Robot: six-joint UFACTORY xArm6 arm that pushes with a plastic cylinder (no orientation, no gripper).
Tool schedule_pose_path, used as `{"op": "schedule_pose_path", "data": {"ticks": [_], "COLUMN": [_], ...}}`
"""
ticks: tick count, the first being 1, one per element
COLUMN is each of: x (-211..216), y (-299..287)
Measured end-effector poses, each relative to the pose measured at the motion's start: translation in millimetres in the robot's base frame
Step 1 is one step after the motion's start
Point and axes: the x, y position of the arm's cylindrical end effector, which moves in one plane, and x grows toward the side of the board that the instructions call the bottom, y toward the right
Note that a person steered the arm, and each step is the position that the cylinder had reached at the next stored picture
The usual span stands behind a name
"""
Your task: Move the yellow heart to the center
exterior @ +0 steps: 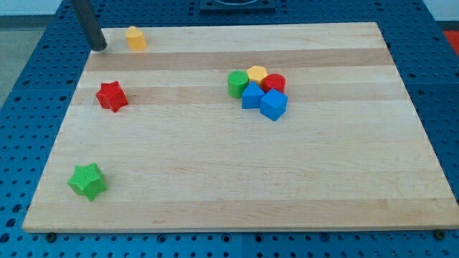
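The small yellow heart-shaped block [135, 38] lay at the upper left of the frame, close to the far edge of the pale wooden tabletop [237, 186] and well apart from the centre. My tip [99, 47] stood just beside it on its left, not clearly touching; I judged this side suited a push towards the right and downward. As end effector it was a bare rod, so it grasped nothing. Below were a red star block [111, 96] and a green star block [87, 180]. Right of centre, a green cylinder [237, 84], a yellow hexagonal block [257, 74], a red cylinder [275, 83] and two blue blocks [263, 99] sat clustered together.
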Motion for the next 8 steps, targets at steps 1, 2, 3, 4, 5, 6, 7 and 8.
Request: {"op": "schedule_pose_path", "data": {"ticks": [1, 2, 3, 4, 5, 6, 7, 8], "x": [-24.0, -25.4, -24.5, -14.8, 5.2, 22.4, 41.2, 61.4], "y": [22.3, 59.0, 85.5, 99.8, 99.9, 99.6, 99.5, 99.5]}}
